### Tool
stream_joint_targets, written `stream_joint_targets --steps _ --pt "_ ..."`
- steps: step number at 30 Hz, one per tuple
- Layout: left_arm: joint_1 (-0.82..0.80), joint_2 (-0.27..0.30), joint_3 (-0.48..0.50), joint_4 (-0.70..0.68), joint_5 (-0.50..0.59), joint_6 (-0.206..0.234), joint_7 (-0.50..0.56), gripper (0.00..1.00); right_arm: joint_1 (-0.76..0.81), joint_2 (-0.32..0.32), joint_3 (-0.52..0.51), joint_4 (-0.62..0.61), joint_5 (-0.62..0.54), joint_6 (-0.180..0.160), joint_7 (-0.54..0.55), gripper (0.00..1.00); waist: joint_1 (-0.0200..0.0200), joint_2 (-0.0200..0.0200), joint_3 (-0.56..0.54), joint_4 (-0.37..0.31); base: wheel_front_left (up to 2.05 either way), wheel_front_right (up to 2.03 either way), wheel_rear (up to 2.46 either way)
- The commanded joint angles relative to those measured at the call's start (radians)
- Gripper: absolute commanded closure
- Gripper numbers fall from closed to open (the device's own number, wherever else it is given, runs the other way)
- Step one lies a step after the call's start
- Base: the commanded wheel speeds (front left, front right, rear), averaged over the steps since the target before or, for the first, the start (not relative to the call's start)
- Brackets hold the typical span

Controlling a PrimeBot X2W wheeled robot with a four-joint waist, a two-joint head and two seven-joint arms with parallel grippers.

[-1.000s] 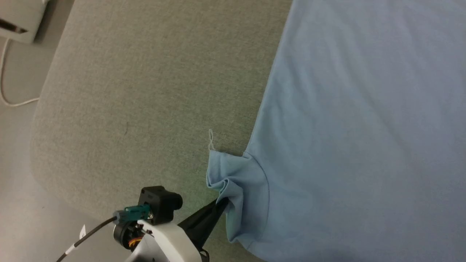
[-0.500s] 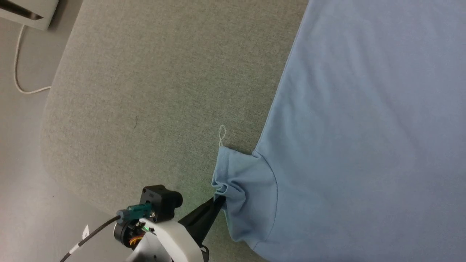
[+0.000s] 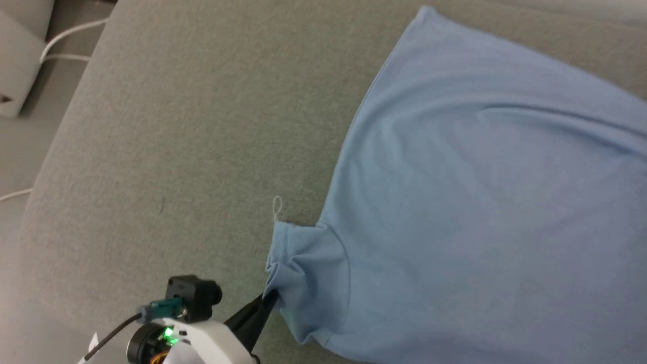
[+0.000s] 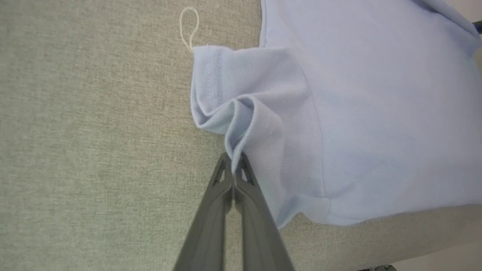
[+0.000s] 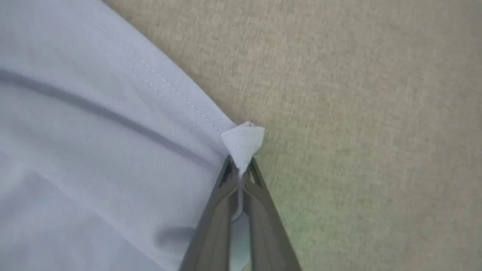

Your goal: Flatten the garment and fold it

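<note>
Blue shirt (image 3: pixel 470 212) spread across the right of the grey counter (image 3: pixel 177 126) — both hands shut on it.
Left hand (image 4: pixel 234 167) pinches the bunched near sleeve hem — white thread loop (image 4: pixel 188 24) just beyond; right hand (image 5: pixel 241 165) nips a hem corner.

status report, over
Left end effector shut on sleeve of light blue knit polo shirt. Right end effector shut on its hem corner. Sleeve bunched; nothing blocking.
</note>
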Motion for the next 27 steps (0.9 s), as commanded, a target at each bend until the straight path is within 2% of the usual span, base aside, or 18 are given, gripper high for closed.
stream_joint_targets --steps 1,6,9,14,20,23,27 --pt "0.024 0.011 0.012 0.003 -0.013 0.015 0.002 1.0 0.107 0.017 0.022 -0.013 0.025 -0.001 0.014 1.0 0.0002 0.0 -0.151 -0.142 0.0 0.0 0.0" --pt "0.073 0.021 0.03 0.006 -0.032 0.033 0.002 1.0 0.294 -0.003 -0.019 -0.127 0.04 -0.001 0.028 1.0 0.0002 0.0 -0.225 -0.211 0.0 0.0 0.0" --pt "0.095 0.023 0.035 0.008 -0.041 0.039 0.003 1.0 0.408 0.017 -0.092 -0.219 0.053 -0.001 0.029 1.0 0.0002 0.0 -0.258 -0.238 0.0 0.0 0.0" --pt "0.133 0.031 0.046 0.017 -0.048 0.052 -0.005 1.0 0.613 0.103 -0.226 -0.408 0.058 -0.001 0.092 1.0 0.0002 0.0 -0.301 -0.274 0.0 0.0 0.0" --pt "0.15 0.034 0.05 0.028 -0.047 0.058 -0.016 1.0 0.833 0.239 -0.37 -0.612 0.017 -0.001 0.206 1.0 0.0002 0.0 -0.322 -0.284 0.0 0.0 0.0" --pt "0.153 0.034 0.052 0.031 -0.049 0.059 -0.02 1.0 0.908 0.293 -0.39 -0.665 -0.001 -0.001 0.242 1.0 0.0002 0.0 -0.324 -0.286 0.0 0.0 0.0" --pt "0.148 0.039 0.056 0.03 -0.048 0.06 -0.023 1.0 0.951 0.322 -0.38 -0.678 -0.027 -0.001 0.257 1.0 0.0002 0.0 -0.316 -0.285 0.0 0.0 0.0"
